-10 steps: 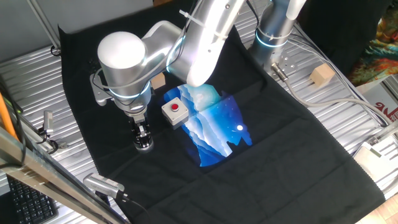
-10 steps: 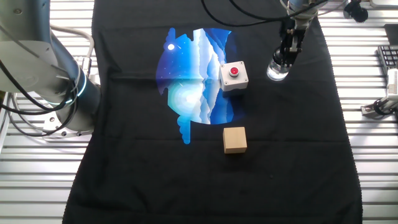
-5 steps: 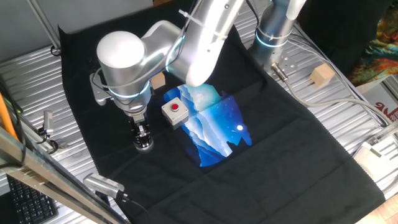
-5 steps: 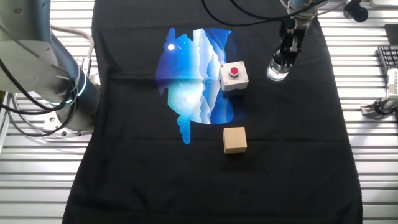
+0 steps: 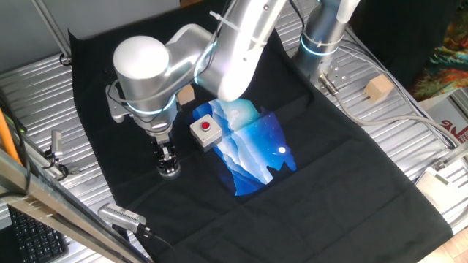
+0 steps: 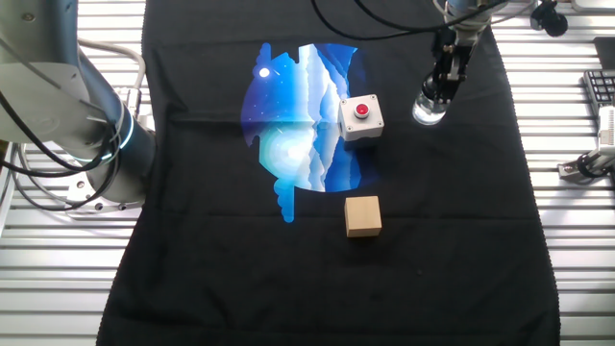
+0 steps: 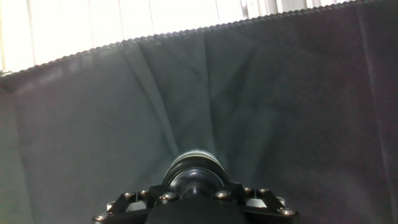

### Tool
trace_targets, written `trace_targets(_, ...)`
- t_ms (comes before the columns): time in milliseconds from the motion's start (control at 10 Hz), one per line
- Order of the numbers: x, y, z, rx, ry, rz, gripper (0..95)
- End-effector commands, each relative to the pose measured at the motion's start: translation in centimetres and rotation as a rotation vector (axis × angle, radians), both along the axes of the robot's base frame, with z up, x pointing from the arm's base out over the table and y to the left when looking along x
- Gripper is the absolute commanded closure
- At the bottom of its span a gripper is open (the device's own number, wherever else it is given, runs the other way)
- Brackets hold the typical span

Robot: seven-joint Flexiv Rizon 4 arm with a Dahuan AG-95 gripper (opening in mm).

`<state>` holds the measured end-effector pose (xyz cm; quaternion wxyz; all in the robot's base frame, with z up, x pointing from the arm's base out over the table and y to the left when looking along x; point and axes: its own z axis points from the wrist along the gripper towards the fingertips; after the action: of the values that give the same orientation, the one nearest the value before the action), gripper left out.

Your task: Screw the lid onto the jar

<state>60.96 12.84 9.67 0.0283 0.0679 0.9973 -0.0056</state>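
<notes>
On the black cloth [image 6: 432, 240], the pincer [image 6: 435, 96] grips the lid [image 7: 196, 168] atop the jar [image 6: 429, 111]

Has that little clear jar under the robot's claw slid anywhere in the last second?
No. The jar sits at the same spot right of the red-button box, and the gripper over it has not shifted either.

No text, label, brand, number or sign can be read in any of the views. At the right edge of one fixed view a white sheet [image 5: 455, 133] bears part of a red mark, cut off by the frame and too small to make out. The box [image 6: 361, 118] carries only a plain red button with no lettering visible.
</notes>
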Motion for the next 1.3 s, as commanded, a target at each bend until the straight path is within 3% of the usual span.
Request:
trace_targets(100, 0.09, -0.06, -0.04, 0.009, -0.003, -0.021, 95.0)
trace_targets(400, 0.08, -0.12, -0.01, -0.007, -0.001, -0.043, 95.0)
trace_targets(600, 0.07, -0.27, 0.06, 0.009, -0.011, -0.064, 95.0)
trace_targets(1300, 0.12, -0.35, 0.04, 0.008, -0.012, -0.058, 95.0)
